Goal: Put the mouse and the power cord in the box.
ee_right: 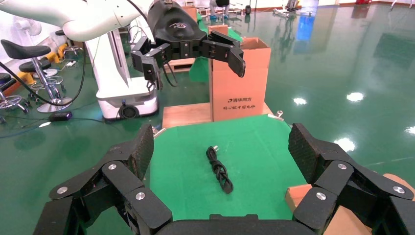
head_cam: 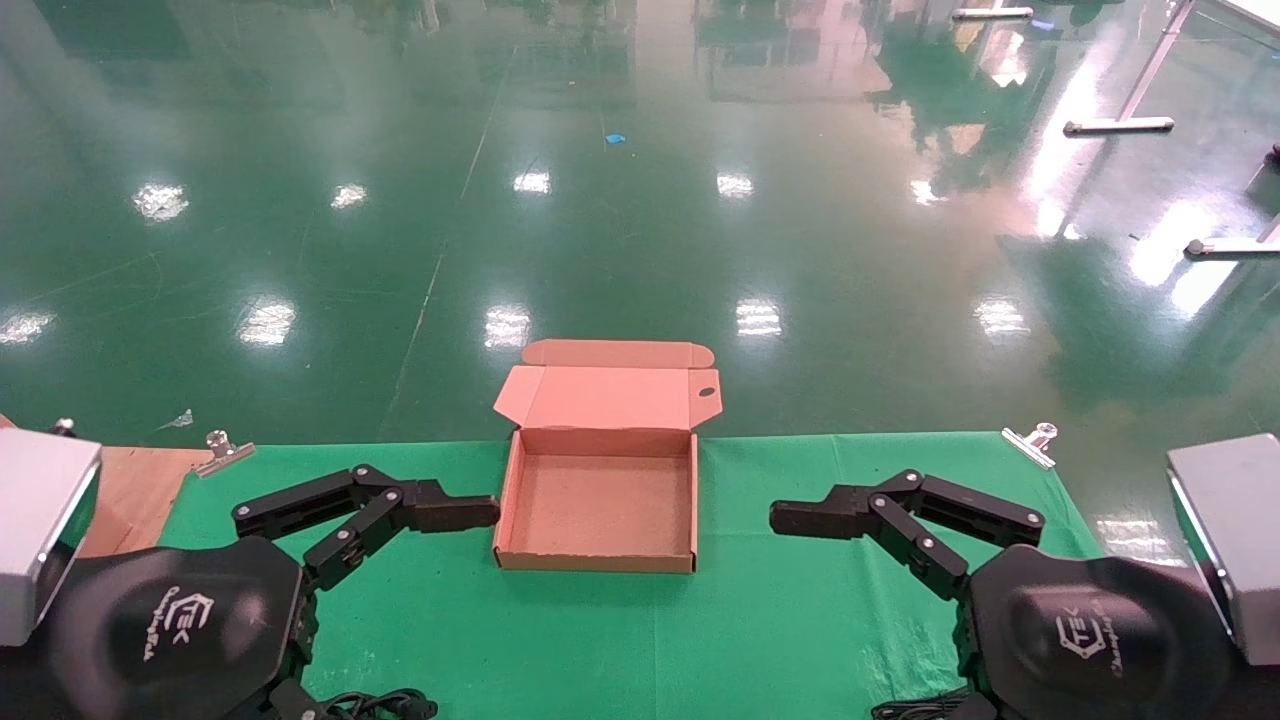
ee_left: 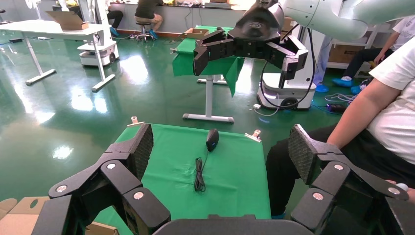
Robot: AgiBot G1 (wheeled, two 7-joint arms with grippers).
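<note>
The box (head_cam: 600,500) lies open in the middle of the green cloth, lid folded back and nothing inside. My left gripper (head_cam: 470,518) hovers just left of it and my right gripper (head_cam: 795,520) just right of it, both pointing at the box. Each is open with nothing between its fingers. In the left wrist view the left gripper (ee_left: 222,149) frames the black mouse (ee_left: 212,139) and its bundled cable (ee_left: 199,175), lying farther off on the cloth. The right wrist view has the right gripper (ee_right: 222,147) framing the power cord (ee_right: 219,170), knotted in a loose bundle. Both are partly hidden by my arms in the head view.
Metal clips (head_cam: 222,450) (head_cam: 1030,440) pin the cloth at the far corners. A wooden board (head_cam: 130,490) adjoins the table on the left, with a tall carton (ee_right: 240,81) on it. A seated person (ee_left: 381,122) is close to the right side.
</note>
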